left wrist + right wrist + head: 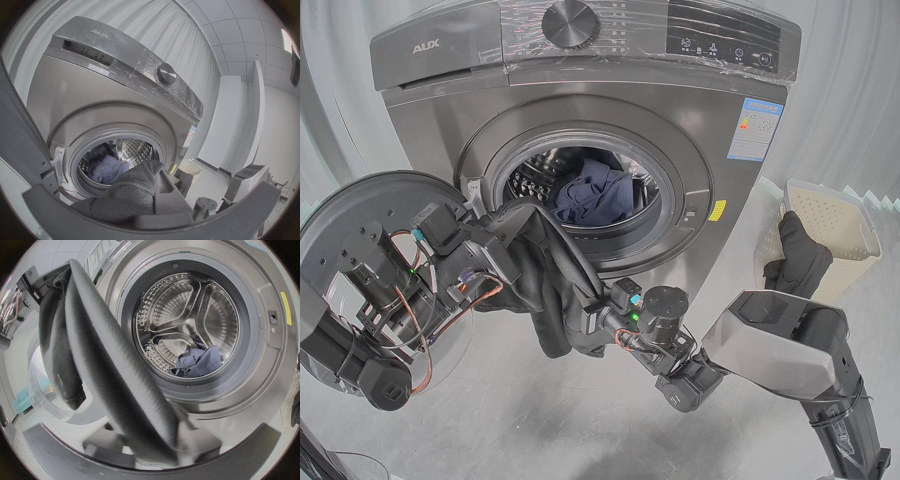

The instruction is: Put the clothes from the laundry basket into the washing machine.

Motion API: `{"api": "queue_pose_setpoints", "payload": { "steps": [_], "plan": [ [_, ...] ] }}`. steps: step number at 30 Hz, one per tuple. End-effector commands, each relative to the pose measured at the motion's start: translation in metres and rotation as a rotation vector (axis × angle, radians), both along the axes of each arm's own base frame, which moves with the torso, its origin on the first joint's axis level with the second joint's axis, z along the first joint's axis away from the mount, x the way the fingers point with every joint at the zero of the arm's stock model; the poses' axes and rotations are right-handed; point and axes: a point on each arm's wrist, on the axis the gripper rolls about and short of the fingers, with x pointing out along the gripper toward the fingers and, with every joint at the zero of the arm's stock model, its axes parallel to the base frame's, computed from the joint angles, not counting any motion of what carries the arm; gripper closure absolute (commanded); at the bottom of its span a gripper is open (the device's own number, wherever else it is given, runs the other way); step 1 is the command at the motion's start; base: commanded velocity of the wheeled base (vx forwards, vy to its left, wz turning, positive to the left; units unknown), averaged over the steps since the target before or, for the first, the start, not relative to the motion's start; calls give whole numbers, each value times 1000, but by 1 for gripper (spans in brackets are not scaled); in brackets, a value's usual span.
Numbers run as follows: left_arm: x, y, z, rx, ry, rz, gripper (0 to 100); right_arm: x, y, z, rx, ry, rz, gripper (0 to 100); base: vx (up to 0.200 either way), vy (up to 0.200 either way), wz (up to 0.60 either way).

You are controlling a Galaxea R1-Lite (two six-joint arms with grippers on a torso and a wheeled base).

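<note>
Black garment (550, 300) hung stretched before the washing machine (650, 112), its upper end pinched in the left gripper (511, 226) by the opening and its lower end pinched in the right gripper (589, 307). A blue garment (597, 194) lay inside the machine. Farther right, a second dark garment (800, 256) draped over the laundry basket (840, 219) rim.
</note>
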Motion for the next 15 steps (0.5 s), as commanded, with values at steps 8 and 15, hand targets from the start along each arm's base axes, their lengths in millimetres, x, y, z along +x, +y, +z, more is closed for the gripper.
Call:
{"api": "queue_pose_setpoints", "payload": {
  "steps": [8,15],
  "plan": [
    [11,10,-6,6,17,51,100,-94,-1,33,-41,79,156,100,0,0,0],
    [13,14,-6,7,15,67,100,-97,-45,61,-44,77,101,100,0,0,0]
  ]
}}
